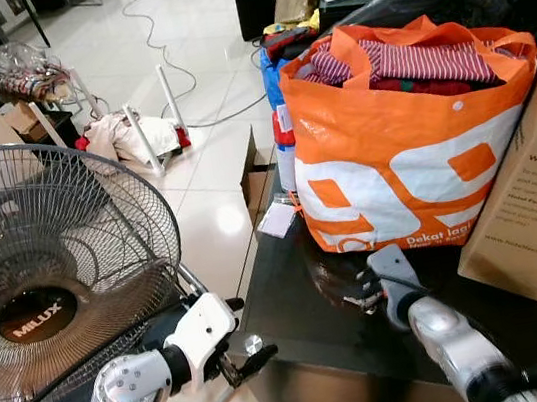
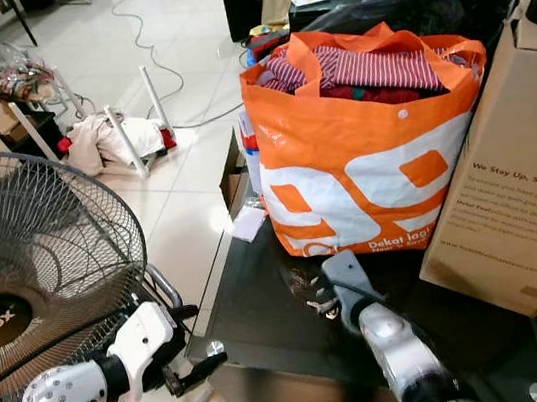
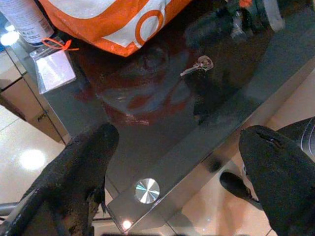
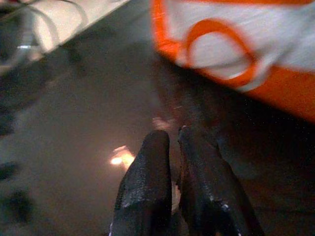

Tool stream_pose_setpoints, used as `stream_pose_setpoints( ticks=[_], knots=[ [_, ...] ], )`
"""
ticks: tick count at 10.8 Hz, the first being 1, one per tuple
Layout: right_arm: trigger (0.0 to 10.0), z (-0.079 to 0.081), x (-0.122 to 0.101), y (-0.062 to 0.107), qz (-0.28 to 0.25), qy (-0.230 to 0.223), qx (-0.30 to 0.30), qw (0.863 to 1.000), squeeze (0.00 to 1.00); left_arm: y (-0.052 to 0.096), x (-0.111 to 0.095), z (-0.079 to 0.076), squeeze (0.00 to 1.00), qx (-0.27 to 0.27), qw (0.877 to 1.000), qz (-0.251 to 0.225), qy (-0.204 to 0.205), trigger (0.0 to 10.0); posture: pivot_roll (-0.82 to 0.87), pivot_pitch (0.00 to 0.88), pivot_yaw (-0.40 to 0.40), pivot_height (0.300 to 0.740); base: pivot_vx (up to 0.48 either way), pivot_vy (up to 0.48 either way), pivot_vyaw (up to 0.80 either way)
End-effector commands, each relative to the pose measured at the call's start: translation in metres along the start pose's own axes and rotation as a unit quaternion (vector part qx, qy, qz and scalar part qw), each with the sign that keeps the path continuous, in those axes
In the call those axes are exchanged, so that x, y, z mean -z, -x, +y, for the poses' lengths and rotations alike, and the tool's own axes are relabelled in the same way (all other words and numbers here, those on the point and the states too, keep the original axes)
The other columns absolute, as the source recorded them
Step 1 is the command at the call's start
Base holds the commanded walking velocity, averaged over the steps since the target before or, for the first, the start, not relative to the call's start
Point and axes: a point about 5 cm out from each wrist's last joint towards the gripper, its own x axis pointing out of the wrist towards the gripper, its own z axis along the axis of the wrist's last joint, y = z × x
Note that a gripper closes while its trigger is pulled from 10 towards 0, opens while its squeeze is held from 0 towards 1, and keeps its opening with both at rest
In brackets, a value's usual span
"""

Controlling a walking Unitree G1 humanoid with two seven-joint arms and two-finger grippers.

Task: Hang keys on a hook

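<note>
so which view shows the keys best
The left wrist view: the keys lie plain on the dark glass table, near the orange bag. In the eye views the right gripper mostly covers them; the right wrist view is blurred.

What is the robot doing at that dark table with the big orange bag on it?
The robot is after the keys lying on the dark glass table, just in front of the orange bag. Its right gripper is down at the tabletop by the keys with its fingers close together; whether it grips them is unclear. Its left gripper hangs open beside the table's corner, next to a fan. No hook can be seen.
</note>
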Motion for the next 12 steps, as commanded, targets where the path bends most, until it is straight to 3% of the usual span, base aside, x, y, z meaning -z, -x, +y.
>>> stream_pose_setpoints(
  ticks=[1,3,6,7,8,9,10,12],
  knots=[
    [10.0,0.004,-0.003,0.0,-0.007,-0.008,-0.02,1.0,1.0,0.003,0.0,0.005,0.0,-0.012,1.0,0.003,-0.002,10.0,-0.08,0.0,0.069,0.74,0.0,0.0,0.0],
    [10.0,0.011,0.004,0.004,0.0,-0.005,-0.053,0.999,1.0,0.003,0.0,0.004,0.0,-0.012,1.0,0.003,-0.001,10.0,-0.08,0.0,0.069,0.74,0.0,0.0,0.0],
    [10.0,0.011,0.01,0.0,0.044,0.012,-0.012,0.999,1.0,0.003,0.0,0.004,0.0,-0.01,1.0,0.004,-0.002,10.0,-0.08,0.0,0.072,0.74,0.0,0.0,0.0],
    [10.0,0.013,0.012,-0.001,0.054,0.019,-0.009,0.998,0.46,0.003,0.0,0.004,0.0,-0.01,1.0,0.004,-0.002,10.0,-0.08,0.0,0.071,0.74,0.0,0.0,0.0],
    [8.5,0.015,0.015,-0.001,0.064,0.023,-0.01,0.998,0.0,0.003,0.0,0.004,0.0,-0.01,1.0,0.005,-0.002,10.0,-0.08,0.0,0.068,0.74,0.0,0.0,0.0],
    [3.5,0.014,0.017,-0.001,0.068,0.025,-0.007,0.997,0.0,0.003,0.0,0.003,0.0,-0.011,1.0,0.005,-0.001,10.0,-0.08,0.0,0.067,0.74,0.0,0.0,0.0],
    [0.0,0.013,0.019,-0.001,0.071,0.025,-0.005,0.997,0.0,0.003,0.0,0.003,0.0,-0.011,1.0,0.005,-0.001,10.0,-0.08,0.0,0.067,0.74,0.0,0.0,0.0],
    [0.0,0.012,0.022,-0.001,0.076,0.026,0.001,0.997,0.0,0.003,0.001,0.003,0.0,-0.01,1.0,0.005,-0.001,10.0,-0.08,0.0,0.07,0.74,0.0,0.0,0.0]
  ],
)
